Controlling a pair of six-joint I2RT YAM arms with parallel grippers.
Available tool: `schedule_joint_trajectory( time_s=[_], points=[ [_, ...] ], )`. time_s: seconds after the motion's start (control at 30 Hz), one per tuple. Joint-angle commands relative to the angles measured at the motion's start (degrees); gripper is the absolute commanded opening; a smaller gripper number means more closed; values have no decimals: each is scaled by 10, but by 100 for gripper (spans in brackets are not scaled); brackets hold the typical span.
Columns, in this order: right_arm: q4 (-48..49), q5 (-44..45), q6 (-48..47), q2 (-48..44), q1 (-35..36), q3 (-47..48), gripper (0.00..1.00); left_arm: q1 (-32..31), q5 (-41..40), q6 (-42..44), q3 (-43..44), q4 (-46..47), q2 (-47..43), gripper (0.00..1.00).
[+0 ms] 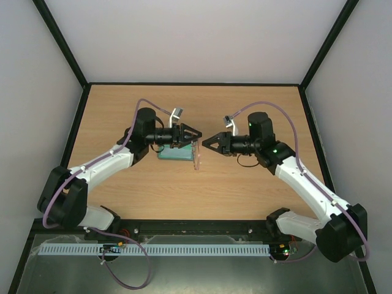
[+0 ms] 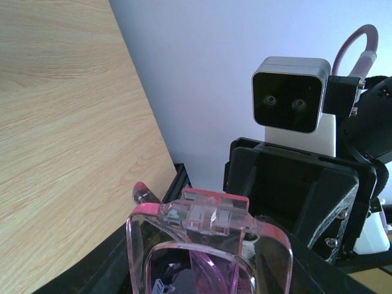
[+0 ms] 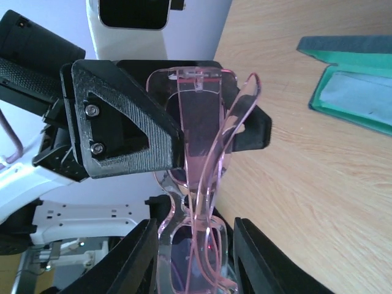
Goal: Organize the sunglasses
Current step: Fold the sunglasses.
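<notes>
Left gripper [image 1: 188, 136] has the sunglasses [image 1: 197, 157] pinched by one end – clamped tight on the pink frame, so they hang in the air over the table [image 1: 245, 190]. Right gripper [image 1: 209, 143] is right up against them from the other side w/ jaws spread. On its wrist cam its fingers [image 3: 131, 260] sit either side of the lenses w/ a sliver of gap each side, so not rly gripping afaict. The open case [image 1: 170, 154] lies on the table just under the left gripper – green lining showing.
</notes>
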Motion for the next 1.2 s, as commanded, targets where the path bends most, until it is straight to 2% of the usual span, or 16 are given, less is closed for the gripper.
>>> schedule_joint_trajectory(
  time_s=[0.0, 0.3, 0.5, 0.6, 0.67, 0.9, 1.07, 1.13, 1.17],
  points=[
    [15, -31, 2, 26, 17, 27, 34, 0, 22, -22, -8, 51, 2, 50],
    [-3, -8, -12, 53, 60, 38, 34, 1, 24, -34, -14, 69, 5, 50],
    [-2, 3, -9, 52, 62, 30, 17, 0, 23, -37, -17, 75, 5, 50],
    [2, 8, -6, 50, 62, 32, 15, 0, 22, -38, -19, 76, 6, 52],
    [-1, 17, -7, 49, 62, 35, 8, 1, 23, -37, -21, 75, 5, 57],
    [-55, 68, -27, 46, 62, 58, 1, 33, 12, -21, -15, 45, -2, 74],
    [-105, 115, -46, 37, 62, 73, 1, 123, -7, 44, 24, -50, -1, 84],
    [-123, 132, -53, 31, 62, 76, 1, 173, -35, 83, 43, -111, 7, 97],
    [-130, 136, -57, 28, 62, 77, 1, 195, -49, 100, 51, -140, 14, 99]
  ],
)
